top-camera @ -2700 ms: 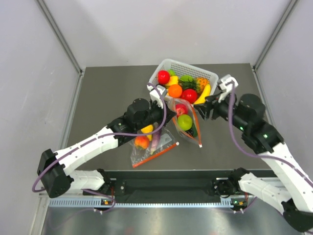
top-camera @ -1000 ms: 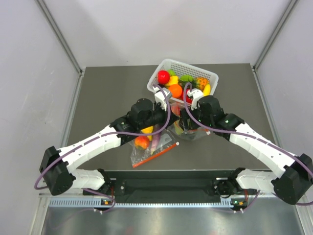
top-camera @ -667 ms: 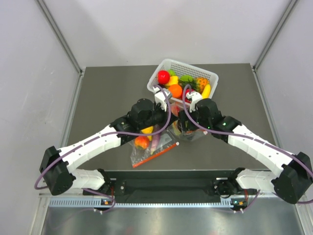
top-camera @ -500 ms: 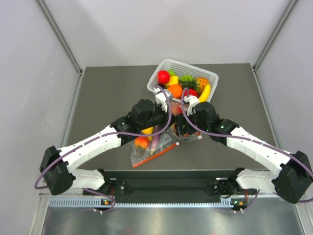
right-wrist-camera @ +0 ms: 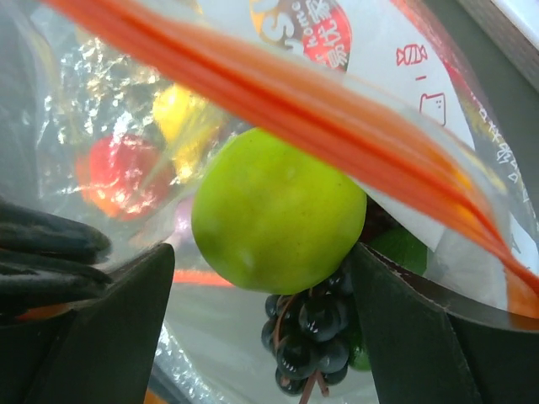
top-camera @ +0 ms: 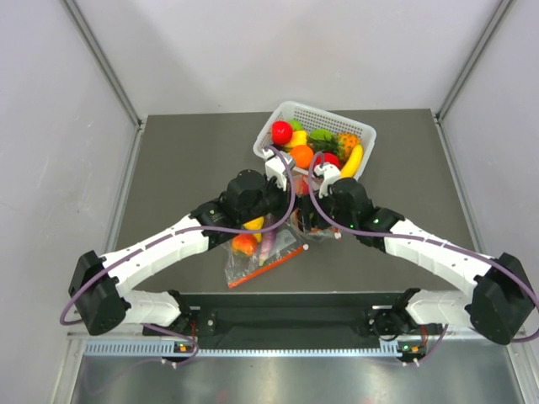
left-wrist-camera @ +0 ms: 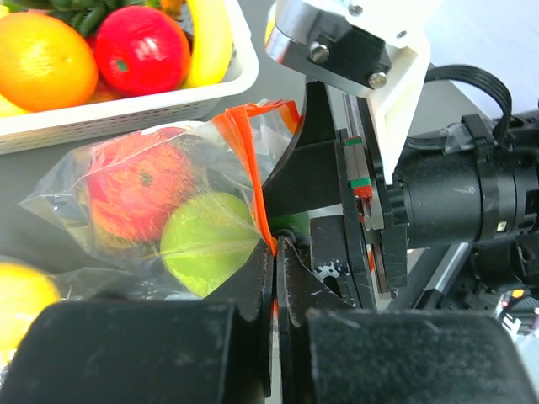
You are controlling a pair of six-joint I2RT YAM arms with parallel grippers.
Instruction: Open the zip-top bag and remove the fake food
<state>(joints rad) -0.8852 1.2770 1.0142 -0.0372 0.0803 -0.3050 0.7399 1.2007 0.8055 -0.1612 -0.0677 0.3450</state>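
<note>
A: From above, we had the bag (top-camera: 305,229) just before the basket (top-camera: 337,116).

B: Left wrist: our left gripper (left-wrist-camera: 274,251) pinched its orange strip (left-wrist-camera: 253,177). Right wrist: our right gripper (right-wrist-camera: 261,252) gaped at the pear (right-wrist-camera: 278,223) — the removing step; next, we judged, closing on it.

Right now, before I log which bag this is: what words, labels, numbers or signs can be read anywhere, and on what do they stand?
red round logo on the zip-top bag: white letters, tilted, blurred and cut off by the picture's top edge; not readable.
small red signs on the same bag: a wrapped-sweet outline and a box-like outline, no words.
Top and left wrist views: no readable text.
</note>
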